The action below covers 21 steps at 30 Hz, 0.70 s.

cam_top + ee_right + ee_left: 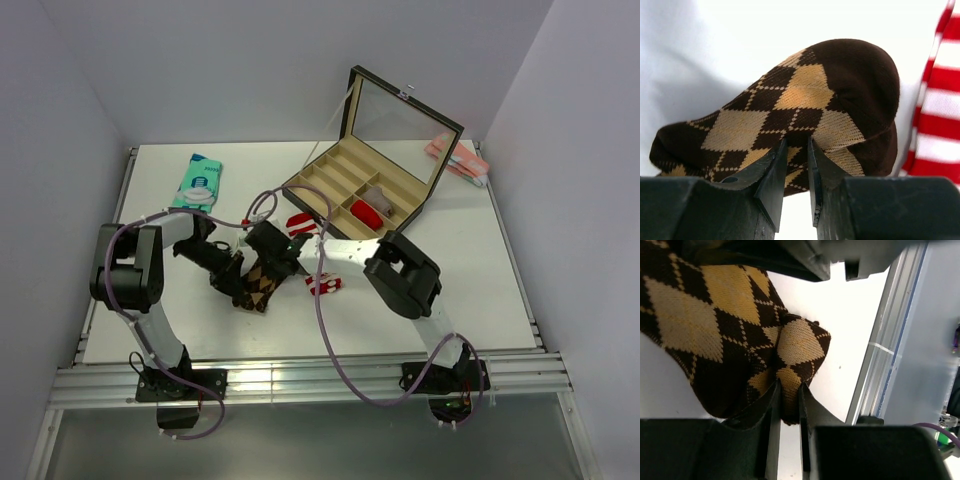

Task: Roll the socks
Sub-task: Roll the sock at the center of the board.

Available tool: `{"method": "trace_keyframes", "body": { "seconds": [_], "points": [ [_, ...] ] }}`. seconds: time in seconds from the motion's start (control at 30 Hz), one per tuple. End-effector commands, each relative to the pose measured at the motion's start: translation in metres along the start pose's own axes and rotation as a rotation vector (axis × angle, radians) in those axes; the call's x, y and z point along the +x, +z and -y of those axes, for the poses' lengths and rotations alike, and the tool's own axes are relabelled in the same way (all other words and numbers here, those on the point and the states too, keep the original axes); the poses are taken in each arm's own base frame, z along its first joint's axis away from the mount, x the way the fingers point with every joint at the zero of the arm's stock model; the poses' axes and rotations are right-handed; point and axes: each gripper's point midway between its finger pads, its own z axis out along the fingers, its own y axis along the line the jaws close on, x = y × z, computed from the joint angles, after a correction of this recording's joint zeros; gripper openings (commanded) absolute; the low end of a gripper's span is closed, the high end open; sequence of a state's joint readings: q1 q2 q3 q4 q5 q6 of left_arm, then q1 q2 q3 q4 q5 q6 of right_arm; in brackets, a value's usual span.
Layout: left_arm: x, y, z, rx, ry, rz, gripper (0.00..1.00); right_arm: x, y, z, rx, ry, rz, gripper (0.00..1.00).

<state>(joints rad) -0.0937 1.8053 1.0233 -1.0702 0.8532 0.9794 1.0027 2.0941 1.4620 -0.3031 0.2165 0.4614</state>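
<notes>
I am pinching one brown argyle sock (258, 288) near the middle of the table (470, 300). My left gripper (789, 387) is nipping its edge and my right gripper (796, 145) is squeezing its fold. In my right wrist view, one red-and-white striped sock (940, 110) is lying at three o'clock. Only the top view is showing one open compartment box (395, 125) at one o'clock.

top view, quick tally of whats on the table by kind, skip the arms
socks: 2, argyle sock and striped sock
packets: 2, teal packet and pink packet
boxes: 1, open compartment box
things in the box: 2, red roll and grey piece
total: 7
</notes>
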Motion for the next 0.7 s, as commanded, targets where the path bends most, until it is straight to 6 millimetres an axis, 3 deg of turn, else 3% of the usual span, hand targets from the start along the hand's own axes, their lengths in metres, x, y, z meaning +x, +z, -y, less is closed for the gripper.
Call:
{"method": "trace_keyframes", "body": {
  "seconds": [0.0,0.3,0.47,0.67],
  "points": [
    [0.002,0.003,0.006,0.065,-0.038,-0.021,0.00,-0.008,0.011,0.020,0.068,-0.072,-0.022,0.30],
    [-0.006,0.010,-0.026,-0.047,-0.208,-0.012,0.00,-0.023,0.018,0.014,-0.009,-0.134,0.063,0.32],
    [-0.008,0.006,-0.060,-0.240,-0.311,-0.015,0.00,-0.032,0.003,0.017,-0.028,-0.121,0.165,0.38],
    [0.003,0.006,-0.086,-0.373,-0.418,-0.081,0.00,-0.040,-0.016,0.022,-0.029,-0.081,0.251,0.42]
  ]
}}
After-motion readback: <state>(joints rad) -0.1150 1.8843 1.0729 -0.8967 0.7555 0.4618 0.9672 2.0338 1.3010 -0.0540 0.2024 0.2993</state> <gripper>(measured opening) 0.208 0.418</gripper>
